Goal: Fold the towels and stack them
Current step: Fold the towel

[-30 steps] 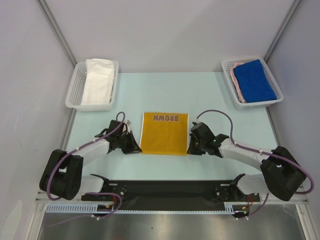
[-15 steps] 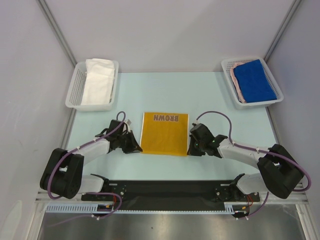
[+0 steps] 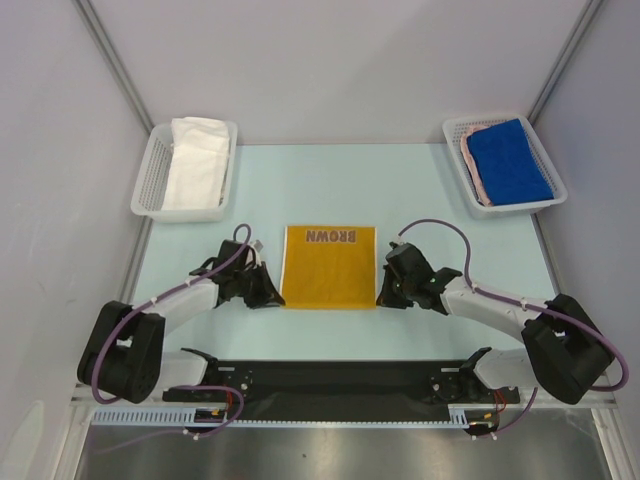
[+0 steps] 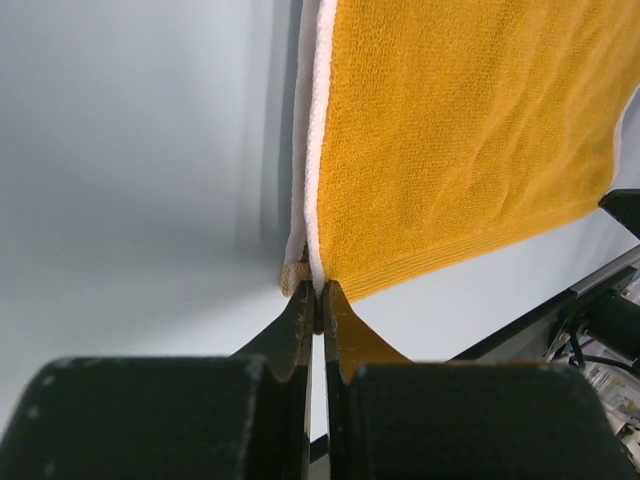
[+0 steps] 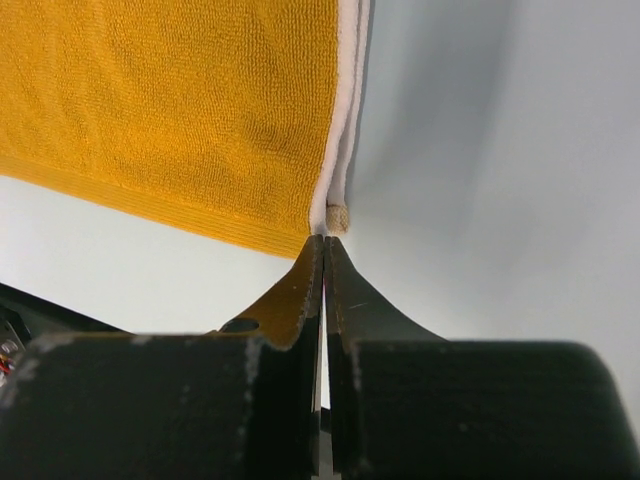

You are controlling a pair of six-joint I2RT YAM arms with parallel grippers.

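Observation:
A yellow-orange towel (image 3: 330, 268) lies folded flat on the table, brown "BROWN" lettering along its far edge. My left gripper (image 3: 268, 297) sits at its near left corner. In the left wrist view the left gripper (image 4: 318, 292) pinches the white-trimmed edge of the towel (image 4: 460, 150) between its tips. My right gripper (image 3: 383, 295) sits at the near right corner. In the right wrist view the right gripper (image 5: 324, 240) has its jaws fully together, tips touching the corner of the towel (image 5: 180, 110) with no cloth seen between them.
A white mesh basket (image 3: 148, 190) at the back left holds a white towel (image 3: 195, 165). Another basket (image 3: 548, 160) at the back right holds a blue towel (image 3: 508, 160) on a pinkish one (image 3: 472, 172). Grey walls enclose the table.
My right gripper has edged slightly away from the bases at the towel's right corner. The left gripper and the towel have barely moved.

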